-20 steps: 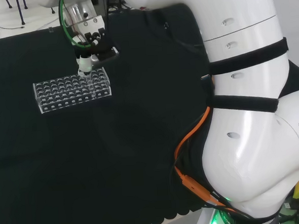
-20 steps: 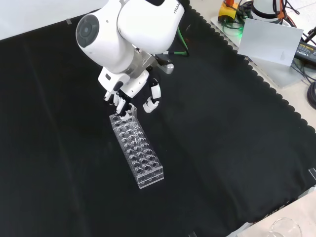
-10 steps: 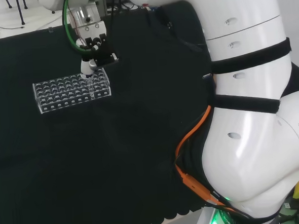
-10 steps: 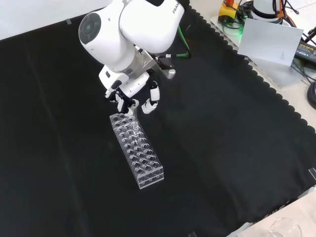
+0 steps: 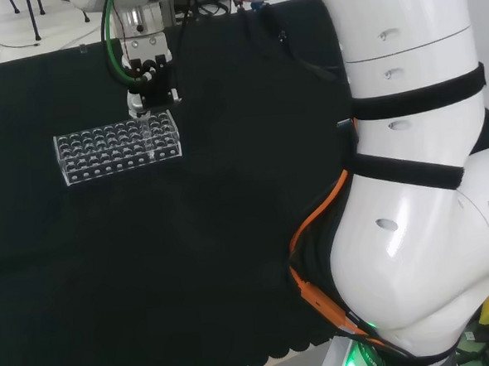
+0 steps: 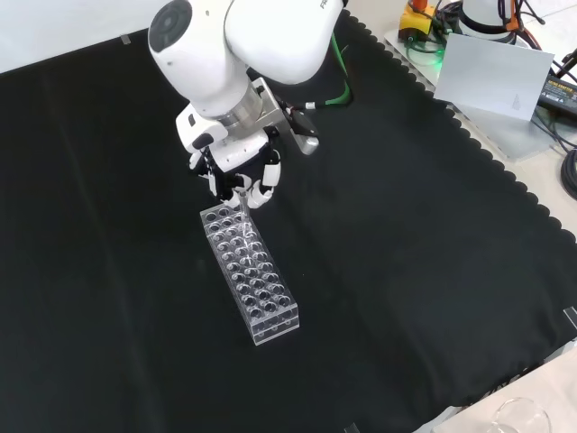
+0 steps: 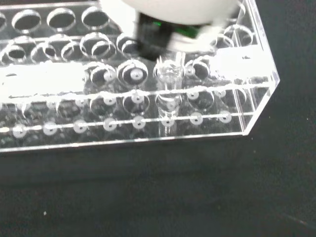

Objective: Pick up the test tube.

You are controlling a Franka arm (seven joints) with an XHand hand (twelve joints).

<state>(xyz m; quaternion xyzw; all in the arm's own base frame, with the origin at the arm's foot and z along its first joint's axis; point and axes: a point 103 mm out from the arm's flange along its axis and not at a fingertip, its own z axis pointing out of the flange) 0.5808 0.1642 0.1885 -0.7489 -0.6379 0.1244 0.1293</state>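
A clear plastic rack (image 6: pixel 263 296) with several rows of holes lies on the black cloth; in the head view the rack (image 5: pixel 97 156) is at the upper left. The hand (image 6: pixel 238 170) hangs over the rack's far end, fingers curled together round the top of a clear test tube (image 6: pixel 242 205). The tube points down into the rack, and its tip is still in a hole. In the head view the hand (image 5: pixel 144 85) sits just above the rack's right end. The wrist view looks down along the tube (image 7: pixel 168 76) onto the rack (image 7: pixel 123 136), with the blurred hand (image 7: pixel 177 12) above.
The arm's white links (image 5: pixel 411 189) stand at the right of the head view. In the front view a grey plate (image 6: pixel 494 77) and cables lie beyond the cloth's scalloped edge at upper right. A glass vessel (image 6: pixel 520 418) stands at the lower right corner.
The arm has risen and swung a little toward the rack's end. The thumb, spread before, has drawn in to the fingers, and the tube is still in the rack.
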